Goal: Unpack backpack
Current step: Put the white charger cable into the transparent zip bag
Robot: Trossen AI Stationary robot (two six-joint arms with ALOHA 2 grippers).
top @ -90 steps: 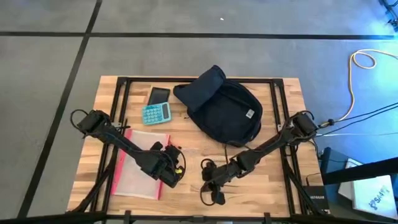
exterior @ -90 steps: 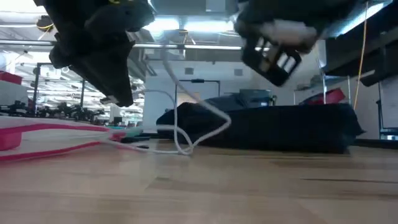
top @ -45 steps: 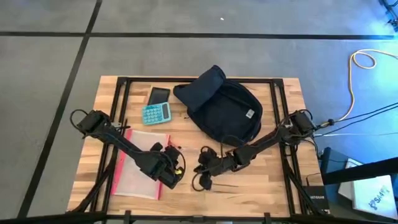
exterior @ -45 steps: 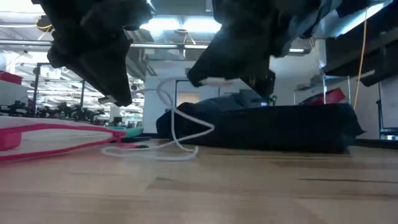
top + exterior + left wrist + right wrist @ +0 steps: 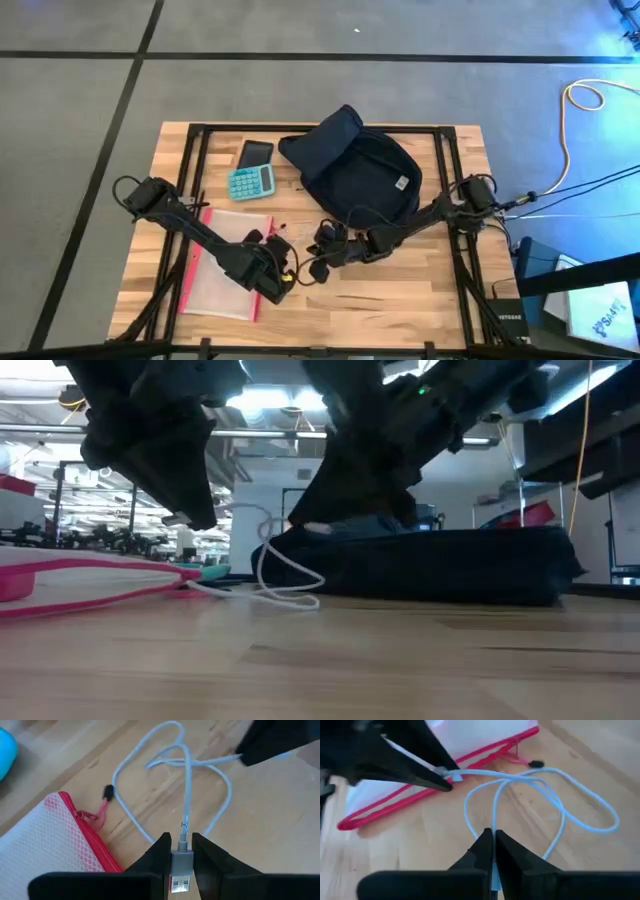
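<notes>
While both arms crowd the middle of the wooden worktop [image 5: 420, 290], the action sits low and central. Far left, the clear pouch with red edging [image 5: 225, 264] lies flat, its red zip pull [image 5: 102, 808] trailing onto the wood. Just beyond it, toward the far edge, sit a turquoise calculator [image 5: 249, 183] and a dark phone [image 5: 254, 152], side by side and almost touching.

Now the left pincer [image 5: 181, 847], right beside the pouch's near corner: its two dark fingers are pinched narrow on the USB plug [image 5: 181, 868] of a white cable [image 5: 186, 785], the metal end poking back between them. The cable loops loosely over the bare wood, between the two arms.

Moving right, the right pincer [image 5: 493, 851] comes in just next to the left one, its fingers closed tight on another stretch of that same white cable, with the loops spread out ahead of it. From the table-level camera both arms hang as dark shapes above the cable's curl [image 5: 285, 575].

Behind them, at the far centre-right of the worktop, the backpack [image 5: 365, 180] lies flat, dark navy, flap folded back at its far-left corner, a small white label showing on its right side. Neither pincer touches it.
</notes>
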